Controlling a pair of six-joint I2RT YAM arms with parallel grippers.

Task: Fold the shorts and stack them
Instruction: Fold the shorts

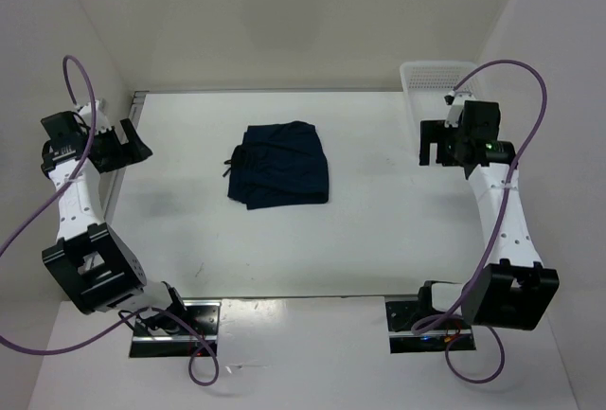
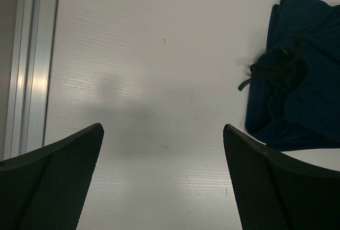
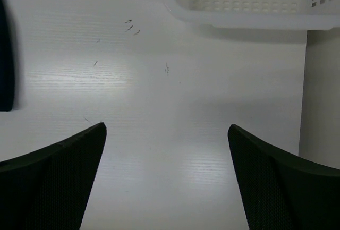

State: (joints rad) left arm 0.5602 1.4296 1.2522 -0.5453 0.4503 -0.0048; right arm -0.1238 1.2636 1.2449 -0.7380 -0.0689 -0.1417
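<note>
The dark navy shorts [image 1: 279, 166] lie folded into a compact rectangle on the white table, a little left of centre, drawstring at their left edge. They also show at the right edge of the left wrist view [image 2: 297, 86] and as a dark sliver at the left edge of the right wrist view [image 3: 5, 65]. My left gripper [image 1: 123, 145] is open and empty, raised at the table's far left edge. My right gripper [image 1: 437, 150] is open and empty, raised at the right, well apart from the shorts.
A white mesh basket [image 1: 431, 79] stands at the back right corner, also at the top of the right wrist view [image 3: 244, 1]. A metal rail [image 2: 24, 65] runs along the table's left edge. White walls enclose the table on three sides.
</note>
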